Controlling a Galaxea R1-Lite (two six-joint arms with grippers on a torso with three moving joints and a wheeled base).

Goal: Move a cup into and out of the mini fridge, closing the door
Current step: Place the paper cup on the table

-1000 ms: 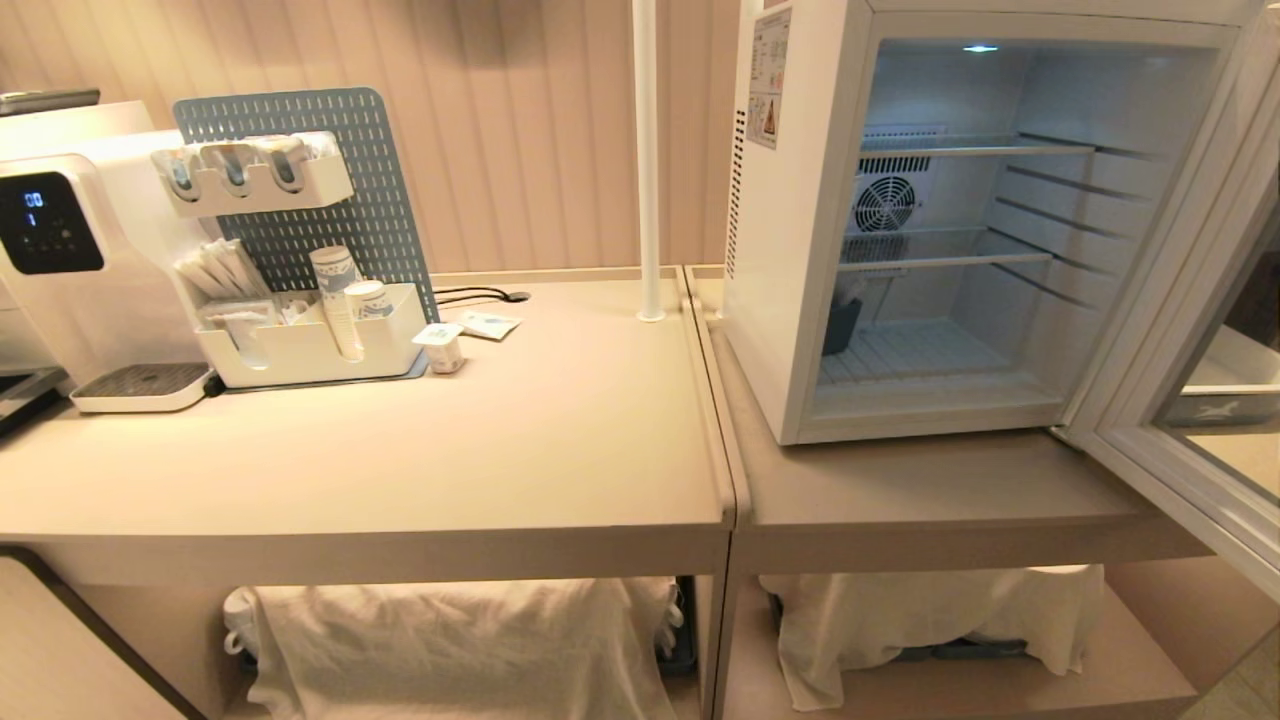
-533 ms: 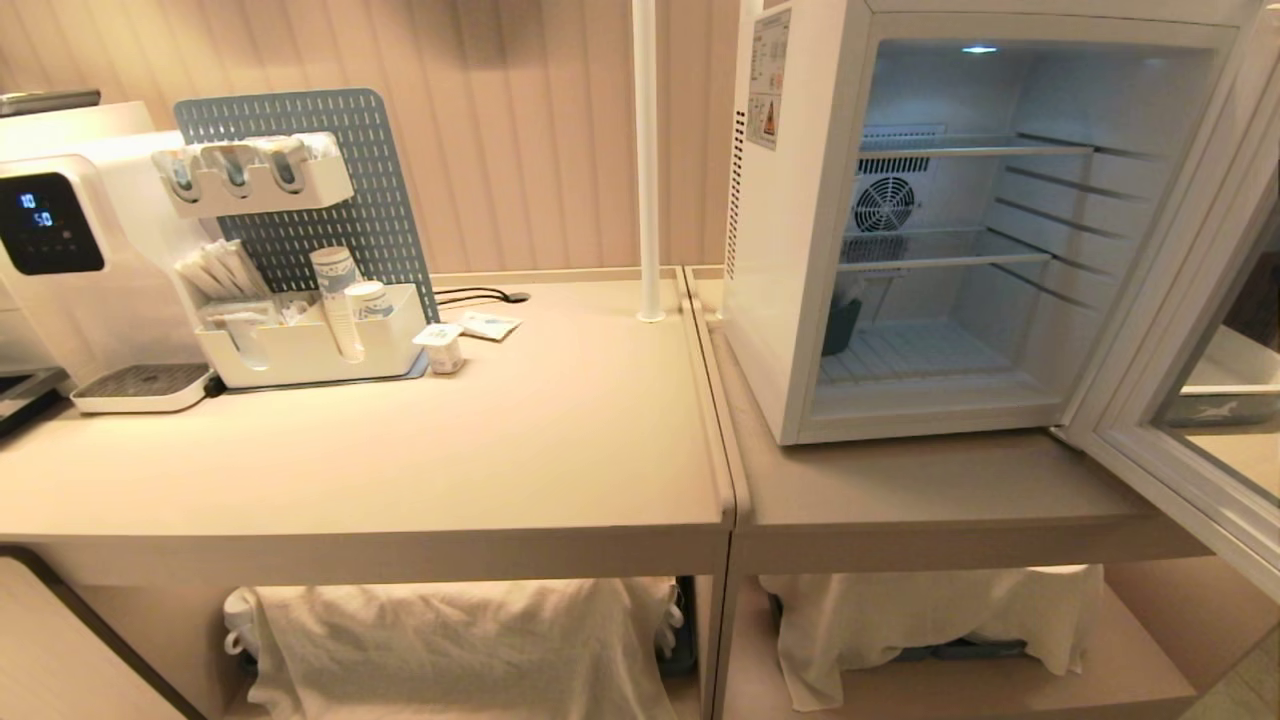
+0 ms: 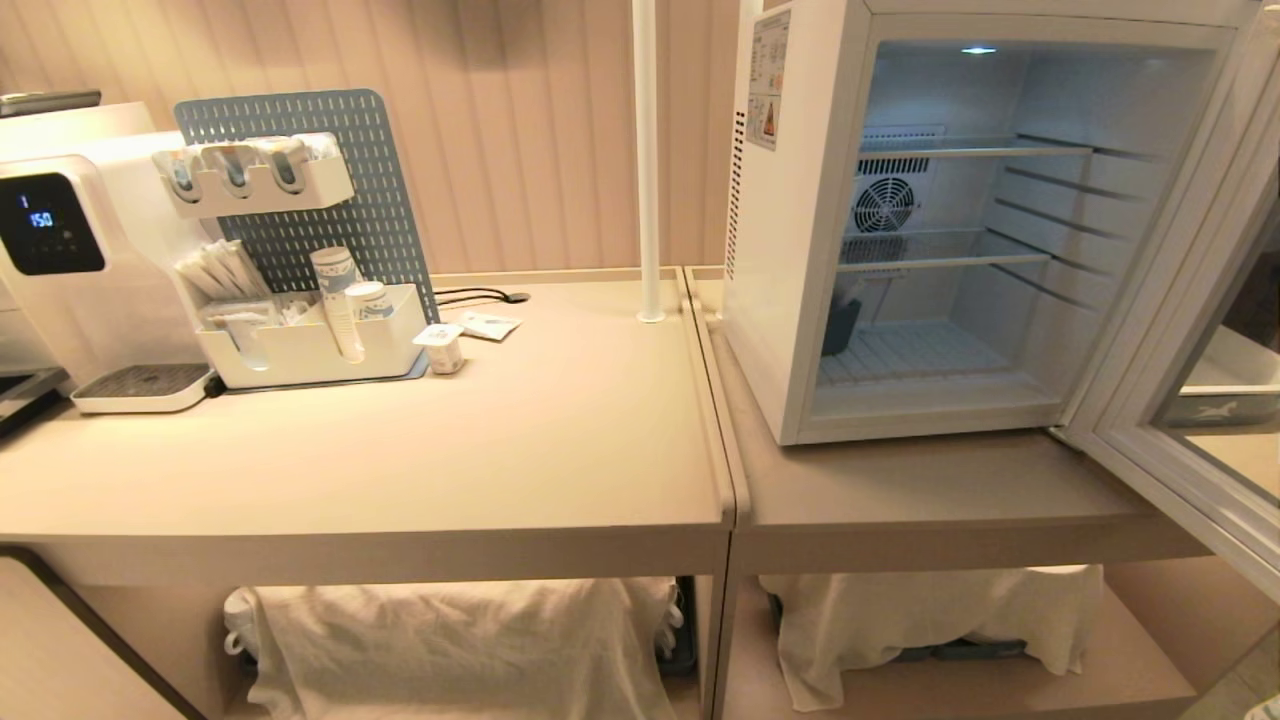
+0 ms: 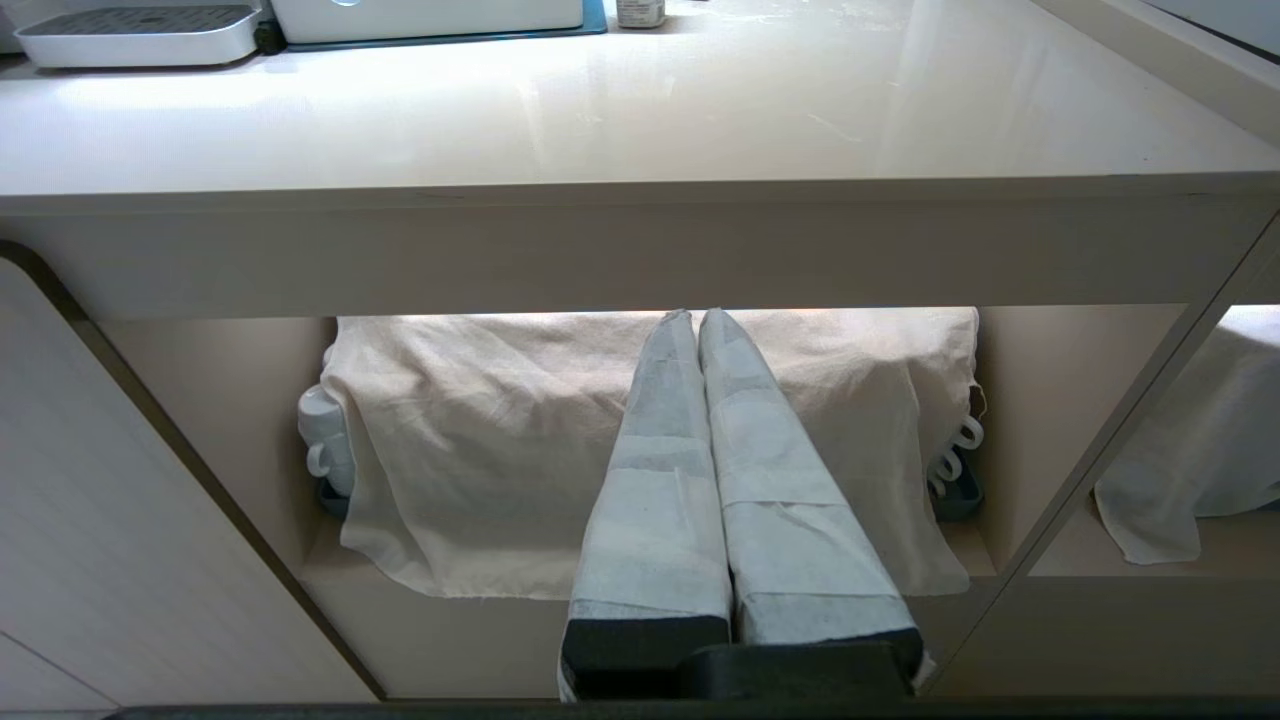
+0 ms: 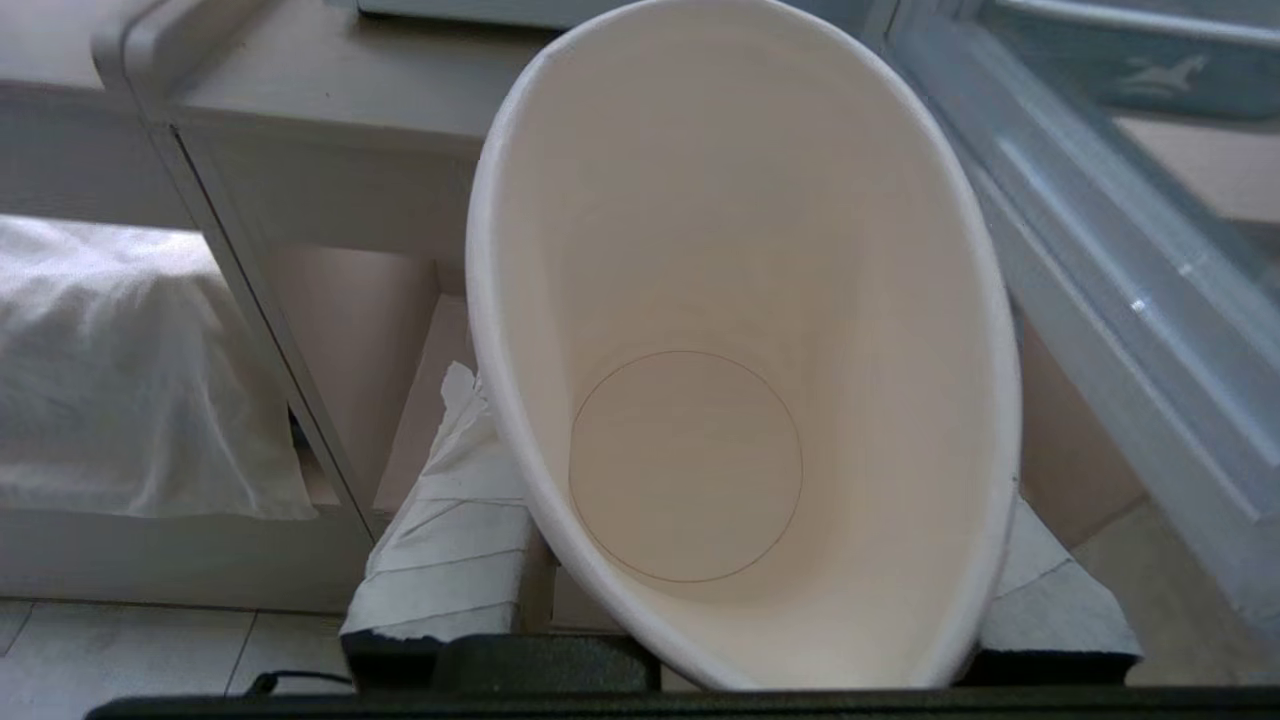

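Observation:
My right gripper (image 5: 742, 455) is shut on the cup (image 5: 740, 300), a white paper cup. The right wrist view looks straight into its empty inside, and taped fingers (image 5: 450, 520) show on both sides of it. The gripper hangs low in front of the counter edge (image 5: 300, 110), beside the open door (image 5: 1100, 280). In the head view the mini fridge (image 3: 800, 250) stands open on the right counter, its wire shelves empty and its door (image 3: 1180, 400) swung out to the right. Neither arm shows there. My left gripper (image 4: 697, 318) is shut on nothing, parked below the left counter's front edge.
On the left counter stand a white machine (image 3: 60, 250), a pegboard organiser with stacked paper cups (image 3: 335, 300), a small foil-lidded tub (image 3: 441, 347) and a white pole (image 3: 648, 160). Cloth-covered items (image 3: 450, 640) fill the shelves underneath. A dark bin (image 3: 842, 325) sits inside the fridge.
Only the digits on the white machine's display differ. The fridge, its open door and the things on the counter stand as before.

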